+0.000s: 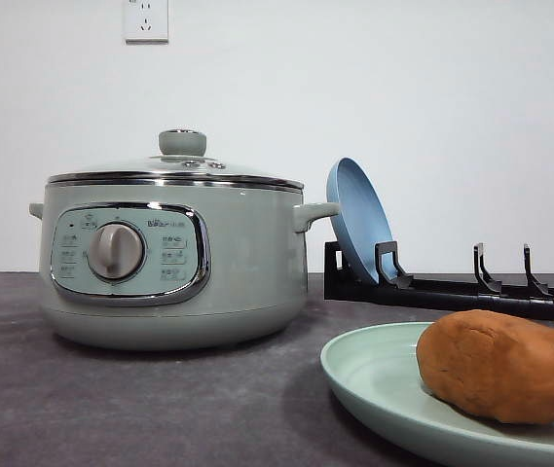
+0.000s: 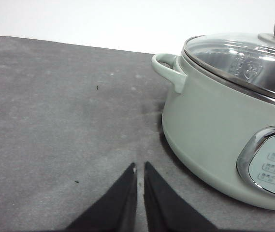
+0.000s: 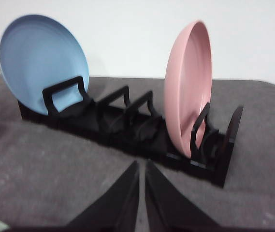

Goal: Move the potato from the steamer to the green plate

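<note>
While the potato [image 1: 502, 366] lies on the green plate [image 1: 374, 379], the steamer [image 1: 174, 258] sits lidded. We keep our left hand [image 2: 140, 166] and right hand [image 3: 142, 164] clenched, empty.

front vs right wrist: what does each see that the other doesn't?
Front view alone: the sage-green steamer pot, its glass lid on, and the orange-brown oval potato lying on the pale mint-green plate.

Right wrist alone: the pink plate standing upright in the rack, and the right gripper, fingertips nearly touching.

Shared: the round blue plate leaning in the black slotted rack on the dark grey table.
</note>
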Action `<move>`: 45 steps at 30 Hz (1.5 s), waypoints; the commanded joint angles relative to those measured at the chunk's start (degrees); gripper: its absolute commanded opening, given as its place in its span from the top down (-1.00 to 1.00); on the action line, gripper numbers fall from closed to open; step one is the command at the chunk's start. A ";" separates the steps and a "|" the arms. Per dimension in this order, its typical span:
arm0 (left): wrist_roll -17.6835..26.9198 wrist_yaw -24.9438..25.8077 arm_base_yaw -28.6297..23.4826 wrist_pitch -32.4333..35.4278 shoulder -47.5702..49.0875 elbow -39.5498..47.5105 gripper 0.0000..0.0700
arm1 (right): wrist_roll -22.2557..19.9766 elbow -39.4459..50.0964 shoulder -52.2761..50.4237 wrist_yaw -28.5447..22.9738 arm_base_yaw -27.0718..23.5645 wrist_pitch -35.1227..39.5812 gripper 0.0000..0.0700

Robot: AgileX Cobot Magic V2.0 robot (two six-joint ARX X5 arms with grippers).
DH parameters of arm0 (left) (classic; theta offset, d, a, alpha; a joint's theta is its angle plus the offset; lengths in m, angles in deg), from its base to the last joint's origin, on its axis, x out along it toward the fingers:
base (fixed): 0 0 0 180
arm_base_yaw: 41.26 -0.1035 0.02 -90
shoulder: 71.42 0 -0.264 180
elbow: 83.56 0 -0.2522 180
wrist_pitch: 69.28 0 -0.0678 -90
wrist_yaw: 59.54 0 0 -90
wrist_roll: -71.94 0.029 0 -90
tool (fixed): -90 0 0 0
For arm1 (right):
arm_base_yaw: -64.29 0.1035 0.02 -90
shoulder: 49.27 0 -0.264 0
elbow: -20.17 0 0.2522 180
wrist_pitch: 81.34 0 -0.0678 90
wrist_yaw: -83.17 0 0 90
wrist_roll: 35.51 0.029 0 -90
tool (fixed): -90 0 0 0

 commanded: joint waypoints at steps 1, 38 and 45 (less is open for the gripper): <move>-0.02 -0.09 -0.02 0.99 0.09 1.16 0.95 | -0.63 0.26 -0.15 0.20 -0.11 -1.11 0.97; -0.02 -0.09 -0.02 0.98 0.09 1.16 0.95 | -0.60 0.26 -0.15 1.64 0.00 -4.27 0.97; -0.02 -0.09 -0.02 0.98 0.09 1.16 0.95 | -0.60 0.26 -0.15 1.64 0.00 -4.28 0.97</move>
